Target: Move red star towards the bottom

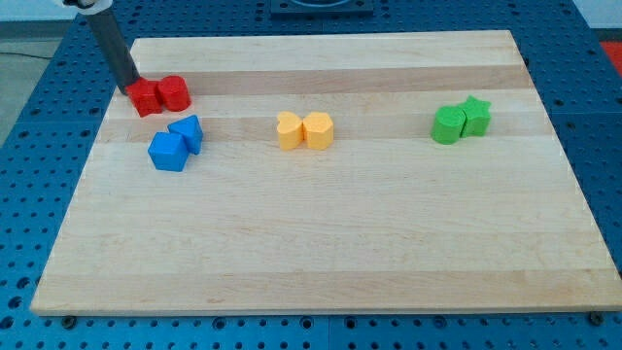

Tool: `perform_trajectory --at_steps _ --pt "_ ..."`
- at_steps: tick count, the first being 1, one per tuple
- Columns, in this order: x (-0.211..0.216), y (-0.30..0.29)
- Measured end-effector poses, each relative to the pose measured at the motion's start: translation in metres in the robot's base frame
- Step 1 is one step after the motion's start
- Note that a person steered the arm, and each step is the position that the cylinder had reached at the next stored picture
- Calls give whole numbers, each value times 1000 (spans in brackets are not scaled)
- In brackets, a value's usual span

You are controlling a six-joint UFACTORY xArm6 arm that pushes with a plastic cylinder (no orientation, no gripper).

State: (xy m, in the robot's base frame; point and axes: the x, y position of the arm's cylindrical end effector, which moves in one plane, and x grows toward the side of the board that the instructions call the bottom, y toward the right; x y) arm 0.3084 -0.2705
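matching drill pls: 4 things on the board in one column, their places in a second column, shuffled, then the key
Things:
1. my tip
2. blue pair of blocks
3. yellow pair of blocks
4. green pair of blocks

Places:
A. middle of the board, between the other pairs
B. toward the view's right
C. at the view's top left, against the left-hand red block, which sits beside a second red block
D. just below the red blocks, at the view's left

Pairs: 1-C, 2-D, 3-A, 4-B
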Motion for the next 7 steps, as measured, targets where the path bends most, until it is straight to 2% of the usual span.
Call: perform_trajectory --at_steps 1,2,4,5,6,7 --pt "-31 0" --pt "-18 21" --pt "63 31" --pt "82 30" --pt "62 7" --pt "95 6"
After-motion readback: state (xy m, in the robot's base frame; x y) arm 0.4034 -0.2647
